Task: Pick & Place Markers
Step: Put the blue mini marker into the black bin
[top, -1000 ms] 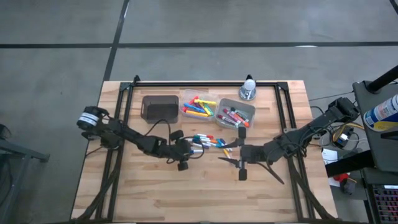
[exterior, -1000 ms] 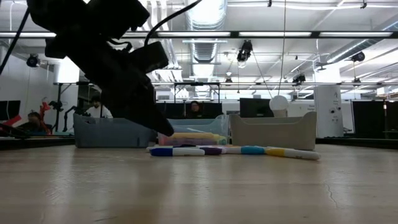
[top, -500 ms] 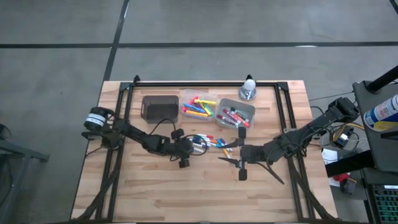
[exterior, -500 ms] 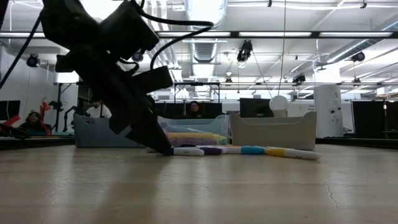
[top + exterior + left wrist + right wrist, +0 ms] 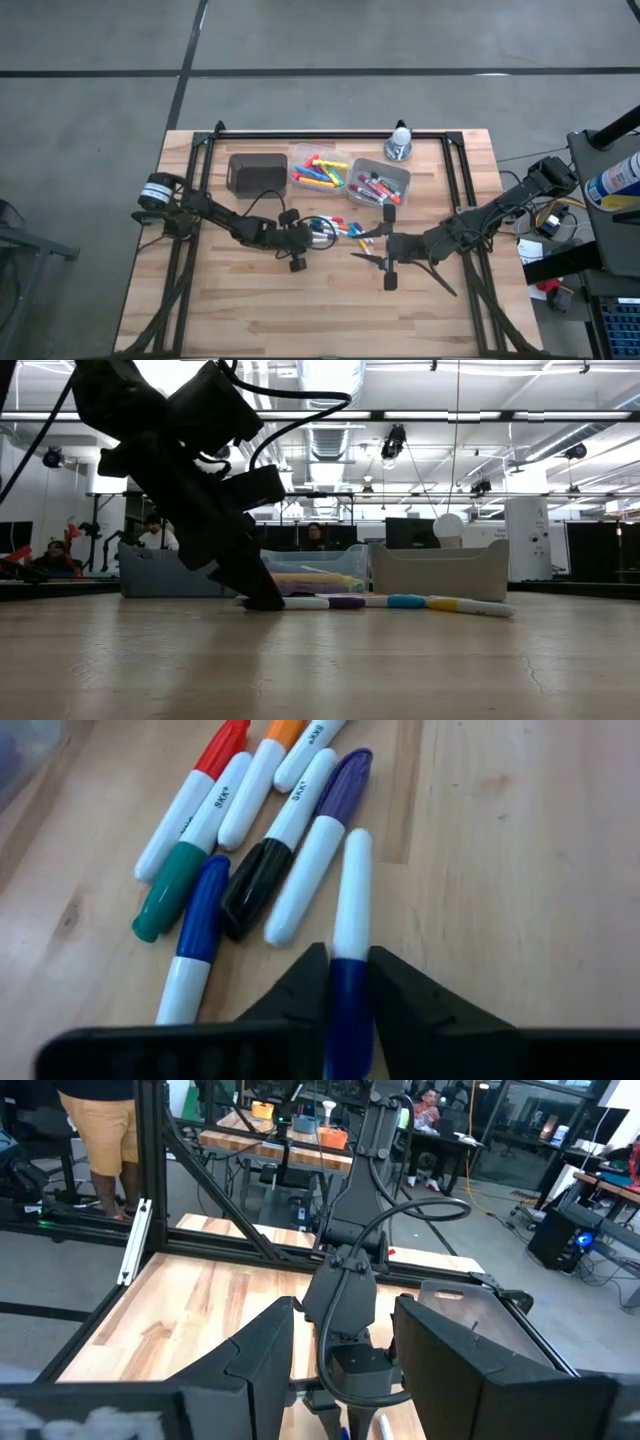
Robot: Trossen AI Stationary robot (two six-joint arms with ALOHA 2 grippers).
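Left wrist view shows your left tool (image 5: 348,995) closed on the blue-capped marker (image 5: 349,935) lying mid-surface beside the loose markers (image 5: 250,840); lift straight up. Right tool (image 5: 388,262) waits open.

Robotics lab or workshop, wooden table (image 5: 250,320) on a concrete floor (image 5: 100,60), exposed ducts (image 5: 335,385) and strip lights overhead, monitors (image 5: 410,532), other rigs (image 5: 365,1140), people at desks (image 5: 155,532) behind

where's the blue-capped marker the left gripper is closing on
In the left wrist view the blue-capped marker lies on the table between the left gripper fingers, beside the purple-capped marker, at the loose pile's edge.
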